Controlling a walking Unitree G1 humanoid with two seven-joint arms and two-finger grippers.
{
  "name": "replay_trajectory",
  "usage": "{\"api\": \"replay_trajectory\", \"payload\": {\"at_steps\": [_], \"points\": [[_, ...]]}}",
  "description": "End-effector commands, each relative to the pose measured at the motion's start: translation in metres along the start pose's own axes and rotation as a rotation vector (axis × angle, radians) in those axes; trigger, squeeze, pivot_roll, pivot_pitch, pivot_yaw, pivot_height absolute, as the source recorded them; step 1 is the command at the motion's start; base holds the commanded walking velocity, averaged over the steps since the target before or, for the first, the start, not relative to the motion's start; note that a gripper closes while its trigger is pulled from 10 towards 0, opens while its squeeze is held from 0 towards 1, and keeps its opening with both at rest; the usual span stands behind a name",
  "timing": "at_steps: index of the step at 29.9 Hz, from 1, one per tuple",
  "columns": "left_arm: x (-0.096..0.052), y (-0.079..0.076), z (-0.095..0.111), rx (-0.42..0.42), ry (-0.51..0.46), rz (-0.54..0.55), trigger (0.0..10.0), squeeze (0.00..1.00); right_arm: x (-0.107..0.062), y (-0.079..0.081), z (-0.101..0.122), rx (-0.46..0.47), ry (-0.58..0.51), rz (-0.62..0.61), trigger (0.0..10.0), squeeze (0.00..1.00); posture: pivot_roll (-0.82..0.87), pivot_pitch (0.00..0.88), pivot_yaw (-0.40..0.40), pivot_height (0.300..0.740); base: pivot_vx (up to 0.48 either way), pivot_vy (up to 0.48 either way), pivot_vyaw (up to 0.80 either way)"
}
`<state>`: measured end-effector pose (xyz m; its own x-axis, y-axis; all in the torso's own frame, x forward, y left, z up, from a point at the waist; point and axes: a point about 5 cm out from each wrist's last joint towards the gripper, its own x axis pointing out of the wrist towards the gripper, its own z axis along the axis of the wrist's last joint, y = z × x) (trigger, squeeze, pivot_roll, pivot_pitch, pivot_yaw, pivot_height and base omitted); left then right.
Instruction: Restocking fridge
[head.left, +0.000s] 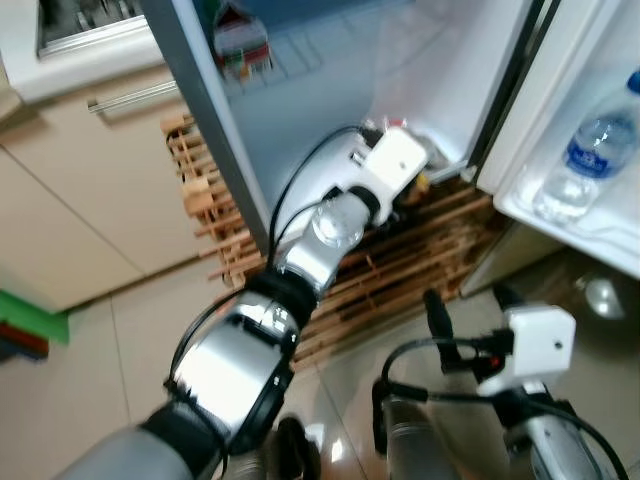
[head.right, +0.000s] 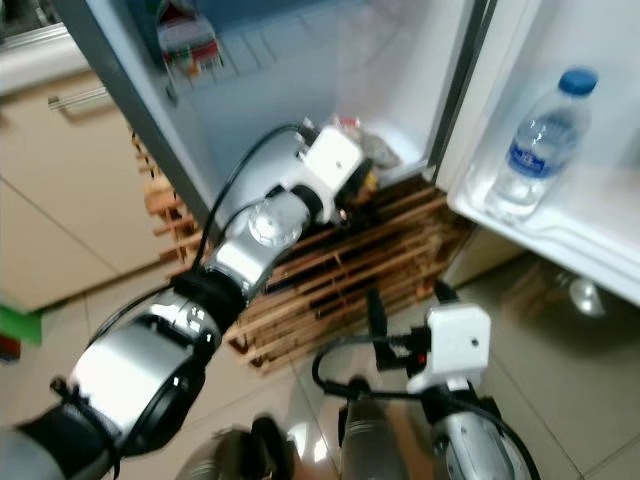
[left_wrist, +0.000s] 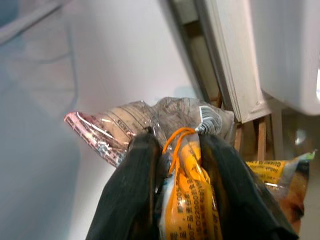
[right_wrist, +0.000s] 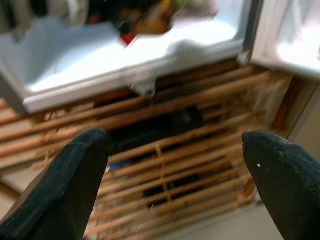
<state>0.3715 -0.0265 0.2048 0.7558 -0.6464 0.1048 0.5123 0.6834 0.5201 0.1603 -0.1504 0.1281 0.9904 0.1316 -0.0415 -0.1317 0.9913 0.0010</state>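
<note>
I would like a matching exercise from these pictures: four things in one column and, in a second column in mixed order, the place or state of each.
Things:
1. left gripper
2. right gripper
3. water bottle
4. wooden rack

Places or states:
A. stands in the fridge door shelf
B. open, holding nothing
C. under the fridge, on the floor
D. shut on a yellow snack packet

Pairs: 1-D, 2-B, 3-A, 4-C

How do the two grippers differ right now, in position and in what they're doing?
The left gripper reaches into the fridge at its bottom compartment; the right gripper hangs low outside, facing the wooden rack under it. The left is shut on a snack packet; the right is open and holds nothing. Both have two black fingers.
</note>
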Motion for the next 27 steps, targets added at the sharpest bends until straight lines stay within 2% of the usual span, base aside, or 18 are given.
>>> {"api": "replay_trajectory", "payload": {"at_steps": [1, 3, 8, 10, 13, 14, 16, 19, 20, 21, 23, 27], "points": [[0.003, -0.001, 0.009, 0.11, -0.049, -0.023, 10.0, 0.0, -0.011, 0.007, 0.008, 0.0, -0.007, 0.003, 10.0, 0.0, -0.41, 0.393, 0.121, 0.74, 0.0, 0.0, 0.0], [0.003, -0.001, 0.009, 0.122, -0.052, -0.027, 10.0, 0.0, -0.014, 0.008, 0.009, 0.0, -0.006, 0.003, 10.0, 0.0, -0.41, 0.393, 0.121, 0.74, 0.0, 0.0, 0.0], [-0.001, 0.021, 0.008, 0.182, -0.07, 0.014, 10.0, 0.0, -0.022, 0.017, 0.013, 0.015, 0.004, 0.022, 10.0, 0.0, -0.42, 0.418, 0.134, 0.74, 0.0, 0.0, 0.0], [-0.004, 0.034, 0.008, 0.22, -0.082, 0.064, 10.0, 0.0, -0.024, 0.018, 0.013, 0.014, 0.012, 0.016, 10.0, 0.0, -0.42, 0.425, 0.138, 0.74, 0.0, 0.0, 0.0], [-0.006, 0.042, 0.004, 0.228, -0.065, 0.098, 10.0, 0.0, -0.026, 0.018, 0.013, 0.015, 0.019, 0.009, 10.0, 0.0, -0.42, 0.429, 0.136, 0.74, 0.0, 0.0, 0.0], [-0.008, 0.048, 0.0, 0.209, -0.039, 0.128, 10.0, 0.0, -0.027, 0.018, 0.013, 0.016, 0.024, 0.006, 10.0, 0.0, -0.42, 0.43, 0.135, 0.74, 0.0, 0.0, 0.0], [-0.012, 0.063, -0.01, 0.063, 0.04, 0.223, 10.0, 0.0, -0.029, 0.018, 0.012, 0.016, 0.032, 0.009, 10.0, 0.0, -0.41, 0.431, 0.13, 0.74, 0.0, 0.0, 0.0], [-0.017, 0.073, -0.023, -0.14, 0.12, 0.333, 10.0, 0.0, -0.028, 0.019, 0.012, 0.017, 0.039, 0.012, 10.0, 0.0, -0.41, 0.433, 0.121, 0.74, 0.0, 0.0, 0.0], [-0.017, 0.073, -0.023, -0.14, 0.12, 0.333, 10.0, 0.0, -0.028, 0.019, 0.012, 0.017, 0.039, 0.012, 10.0, 0.0, -0.41, 0.433, 0.121, 0.74, 0.0, 0.0, 0.0], [-0.018, 0.075, -0.025, -0.191, 0.134, 0.35, 10.0, 0.0, -0.028, 0.019, 0.012, 0.016, 0.041, 0.012, 10.0, 0.0, -0.41, 0.433, 0.121, 0.74, 0.0, 0.0, 0.0], [-0.022, 0.08, -0.03, -0.248, 0.153, 0.437, 10.0, 0.0, -0.029, 0.02, 0.013, 0.016, 0.045, 0.017, 10.0, 0.0, -0.42, 0.436, 0.108, 0.74, 0.0, 0.0, 0.0], [-0.032, 0.094, -0.04, -0.302, 0.197, 0.601, 10.0, 0.0, -0.032, 0.02, 0.013, 0.014, 0.056, 0.019, 10.0, 0.0, -0.43, 0.44, 0.101, 0.74, 0.0, 0.0, 0.0]]}}
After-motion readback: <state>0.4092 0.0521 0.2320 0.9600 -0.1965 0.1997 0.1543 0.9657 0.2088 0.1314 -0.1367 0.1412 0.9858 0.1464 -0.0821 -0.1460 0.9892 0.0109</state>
